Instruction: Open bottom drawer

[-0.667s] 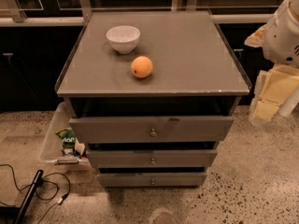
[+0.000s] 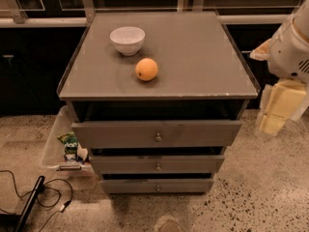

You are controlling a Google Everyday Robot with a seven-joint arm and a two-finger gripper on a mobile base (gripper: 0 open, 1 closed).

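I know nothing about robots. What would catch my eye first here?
The bright orange stands out first, lying in front of a white bowl on top of the grey cabinet. Below them three drawer fronts step down to the floor, with the bottom drawer the slimmest. At the right edge the robot's pale gripper hangs beside the cabinet, touching none of the drawers.

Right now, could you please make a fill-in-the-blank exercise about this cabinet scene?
The orange lies beside a white ____ on the cabinet top.
Below it are ____ grey drawers.
The bottom drawer carries one small round ____ at its centre.
The tool hangs near the picture's ____ edge, away from every drawer.
Missing words: bowl; three; knob; right.
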